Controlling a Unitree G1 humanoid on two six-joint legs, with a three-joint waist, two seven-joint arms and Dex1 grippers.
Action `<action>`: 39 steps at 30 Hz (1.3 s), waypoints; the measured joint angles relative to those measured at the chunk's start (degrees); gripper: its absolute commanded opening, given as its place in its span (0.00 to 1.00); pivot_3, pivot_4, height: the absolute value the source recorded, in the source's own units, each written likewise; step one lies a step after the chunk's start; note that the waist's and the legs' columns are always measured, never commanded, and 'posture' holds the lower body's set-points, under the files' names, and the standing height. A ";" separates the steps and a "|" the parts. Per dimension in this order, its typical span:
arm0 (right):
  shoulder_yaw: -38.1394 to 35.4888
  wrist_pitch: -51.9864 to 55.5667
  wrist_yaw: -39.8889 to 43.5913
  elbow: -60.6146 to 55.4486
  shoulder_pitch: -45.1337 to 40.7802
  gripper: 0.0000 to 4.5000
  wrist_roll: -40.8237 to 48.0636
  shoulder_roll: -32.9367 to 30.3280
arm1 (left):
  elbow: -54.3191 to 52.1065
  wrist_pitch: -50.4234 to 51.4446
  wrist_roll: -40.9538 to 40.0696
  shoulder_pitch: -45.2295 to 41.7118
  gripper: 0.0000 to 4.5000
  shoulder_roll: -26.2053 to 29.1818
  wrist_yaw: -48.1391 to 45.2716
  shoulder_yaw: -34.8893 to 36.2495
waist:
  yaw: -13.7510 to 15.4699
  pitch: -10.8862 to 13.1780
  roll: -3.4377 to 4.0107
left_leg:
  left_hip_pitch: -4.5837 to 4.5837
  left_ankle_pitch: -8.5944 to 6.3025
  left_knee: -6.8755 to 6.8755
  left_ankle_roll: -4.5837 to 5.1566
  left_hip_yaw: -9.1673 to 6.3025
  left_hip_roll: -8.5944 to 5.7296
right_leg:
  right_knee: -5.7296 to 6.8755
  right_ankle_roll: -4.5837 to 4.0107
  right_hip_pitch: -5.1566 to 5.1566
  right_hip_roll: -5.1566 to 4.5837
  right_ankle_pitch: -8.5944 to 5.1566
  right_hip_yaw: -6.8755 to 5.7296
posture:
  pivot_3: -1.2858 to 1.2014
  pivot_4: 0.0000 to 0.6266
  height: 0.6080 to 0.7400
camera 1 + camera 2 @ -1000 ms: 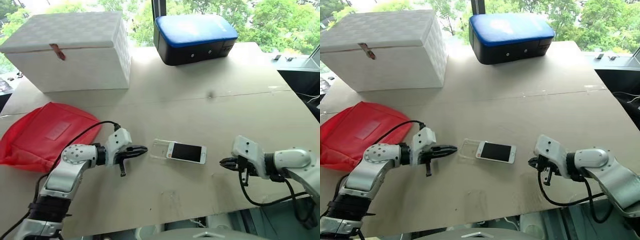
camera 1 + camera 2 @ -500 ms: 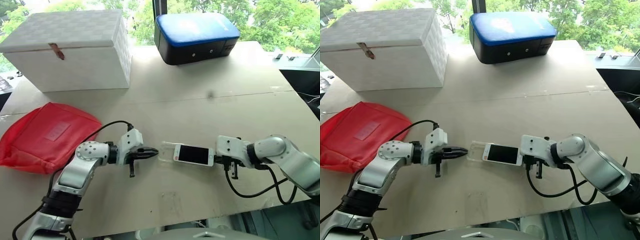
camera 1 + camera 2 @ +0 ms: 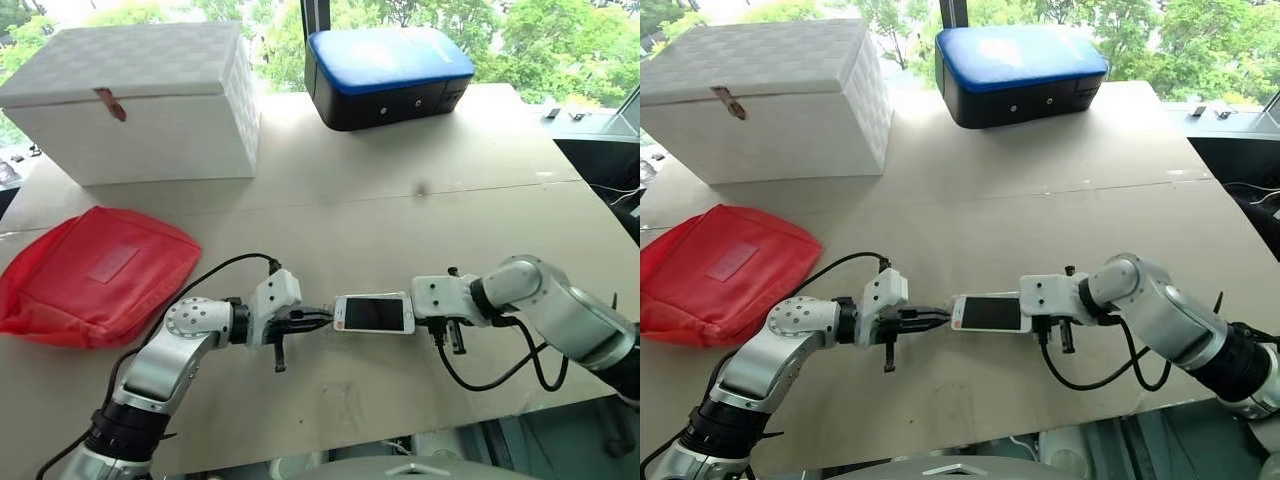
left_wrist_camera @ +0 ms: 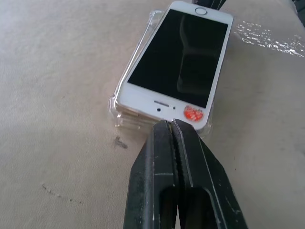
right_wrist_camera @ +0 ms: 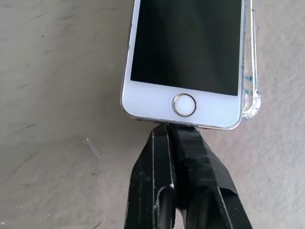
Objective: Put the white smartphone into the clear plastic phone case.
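Both sets of jaws are pressed together, the left gripper [image 4: 170, 125] tipped against one short end of the white smartphone [image 3: 374, 313] and the right gripper [image 5: 167, 128] against its home-button end, the phone lying skewed on the clear plastic phone case [image 5: 252, 90] on the table [image 3: 400, 210].

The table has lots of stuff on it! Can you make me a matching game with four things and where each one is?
Things:
1. white box
2. red bag
3. blue and black case
4. white phone

Places:
A. between the tips of the two grippers, lying on a clear phone case
B. far edge of the table, right of the white box
C. far left corner of the table
D. left side of the table, in front of the white box

Pairs: 1-C, 2-D, 3-B, 4-A
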 measured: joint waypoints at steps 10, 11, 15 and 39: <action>0.83 -6.98 -0.34 5.62 -1.49 0.00 -4.19 4.94 | -0.30 0.20 -0.85 0.01 0.01 -0.77 1.04 -0.16 | -0.93 -0.03 -0.05 | 0.07 0.09 0.06 -0.13 -0.04 0.03 | 0.25 -0.02 -0.02 0.04 0.00 0.06 | 0.52 0.24 0.96; 0.55 -7.19 -0.24 5.76 -1.37 0.00 -4.14 4.79 | -0.30 0.34 -1.14 0.02 0.01 -0.56 1.09 0.10 | -0.91 -0.02 -0.04 | 0.06 0.09 0.07 -0.14 -0.04 0.02 | 0.26 -0.03 -0.02 0.04 0.00 0.06 | 0.52 0.24 0.96; -4.14 -5.17 0.44 5.01 1.58 0.00 -2.52 1.06 | -0.40 0.60 -2.71 2.18 0.01 1.83 0.16 2.67 | -0.33 -0.01 -0.03 | 0.00 0.08 0.07 -0.12 -0.06 -0.06 | 0.25 -0.04 -0.03 -0.08 0.00 0.04 | 0.52 0.24 0.96; -8.20 -4.21 -1.45 3.79 10.13 0.00 8.65 6.84 | -0.74 1.25 -1.89 -0.04 0.01 1.34 1.17 -0.10 | 0.45 0.04 -0.05 | -0.05 0.08 0.08 -0.12 -0.07 -0.04 | 0.25 -0.04 -0.03 0.03 0.00 0.09 | 0.52 0.24 0.96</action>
